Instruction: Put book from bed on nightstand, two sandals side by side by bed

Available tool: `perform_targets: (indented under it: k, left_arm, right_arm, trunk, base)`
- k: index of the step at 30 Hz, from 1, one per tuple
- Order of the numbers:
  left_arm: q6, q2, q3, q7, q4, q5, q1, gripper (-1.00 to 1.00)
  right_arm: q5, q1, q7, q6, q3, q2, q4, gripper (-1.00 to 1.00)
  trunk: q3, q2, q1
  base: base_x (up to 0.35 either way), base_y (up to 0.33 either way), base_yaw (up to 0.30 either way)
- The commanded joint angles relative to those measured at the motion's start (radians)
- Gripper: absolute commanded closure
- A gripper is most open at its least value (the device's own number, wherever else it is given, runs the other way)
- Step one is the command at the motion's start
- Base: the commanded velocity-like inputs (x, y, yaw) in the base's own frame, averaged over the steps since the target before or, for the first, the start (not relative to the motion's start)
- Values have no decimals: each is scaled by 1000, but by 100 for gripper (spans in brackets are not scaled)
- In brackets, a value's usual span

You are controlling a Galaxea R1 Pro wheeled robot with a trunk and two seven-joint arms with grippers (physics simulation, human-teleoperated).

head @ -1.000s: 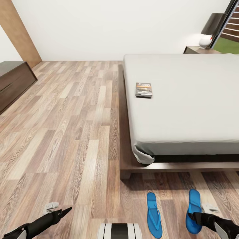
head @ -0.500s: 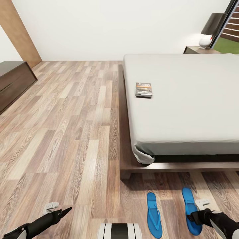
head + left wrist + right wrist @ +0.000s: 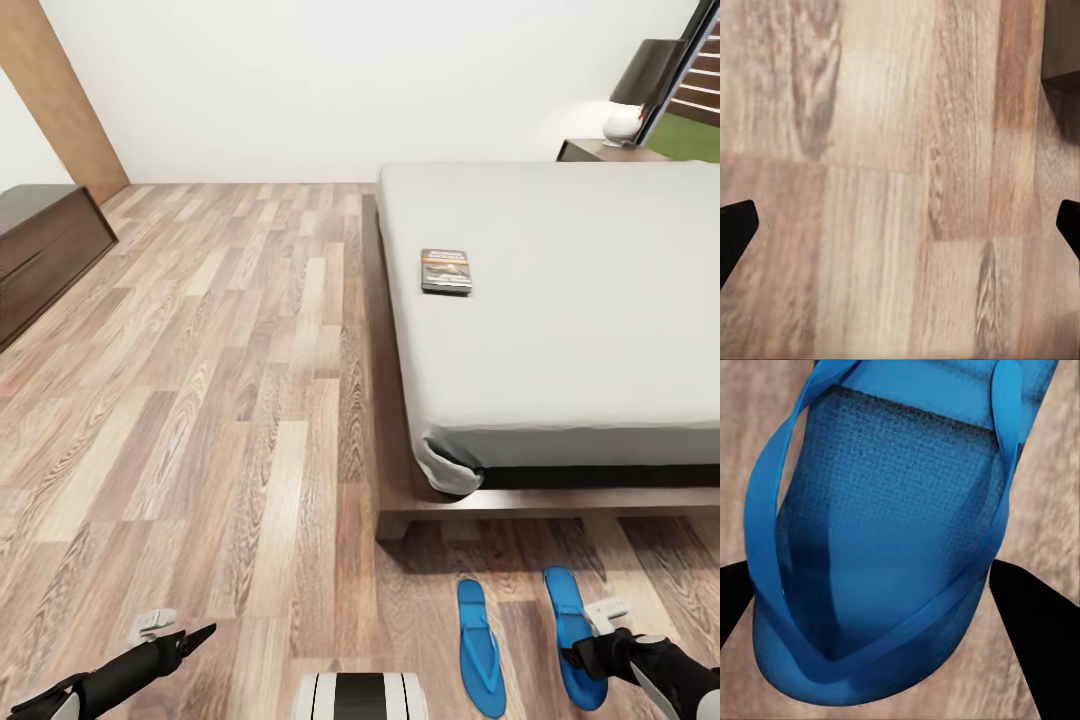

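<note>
Blue rubber is the matter in hand: the right sandal [image 3: 572, 640] is held over the wood-plank floor [image 3: 220, 400] off the foot edge of the bed [image 3: 560, 300], with the right gripper [image 3: 590, 655] at its toe end, and in the right wrist view that sandal [image 3: 889, 532] sits between the two dark fingertips [image 3: 1031, 615], which press against its edges. The jaws are closed on the sandal's width and hold it. The left sandal [image 3: 480, 645] lies just beside it, roughly parallel, a narrow strip of floor between them. The left gripper [image 3: 195, 635] hangs over bare floor near the left front, its fingertips [image 3: 735, 232] far apart and empty. The book [image 3: 446, 270] rests on the grey mattress near the bed's left edge, well apart from both arms; a nightstand [image 3: 600, 150] stands by the far corner of the bed. The likely trouble is a nudge: a thin flat sole gives little to grip, so moving low could skid the sandal into its twin or twist it out of line. Lifting by a strap could let it swing and land askew.
</note>
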Motion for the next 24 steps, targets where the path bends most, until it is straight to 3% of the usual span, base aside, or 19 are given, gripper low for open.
perform_targets:
  k: [1, 6, 24]
  left_arm:
    - [4, 0, 0, -3, 1, 5, 0, -100]
    - [5, 0, 0, -3, 1, 5, 0, -100]
    - [4, 0, 0, -3, 1, 5, 0, -100]
  right_arm:
    - [-10, 0, 2, 7, 5, 0, -2, 100]
    - [-10, 0, 2, 7, 5, 1, -2, 100]
    - [-10, 0, 2, 6, 5, 1, -2, 100]
  trunk:
    - [-1, 0, 0]
    - [-1, 0, 0]
    - [-1, 0, 0]
  base:
    - [0, 266, 0]
    - [0, 213, 0]
    - [0, 72, 0]
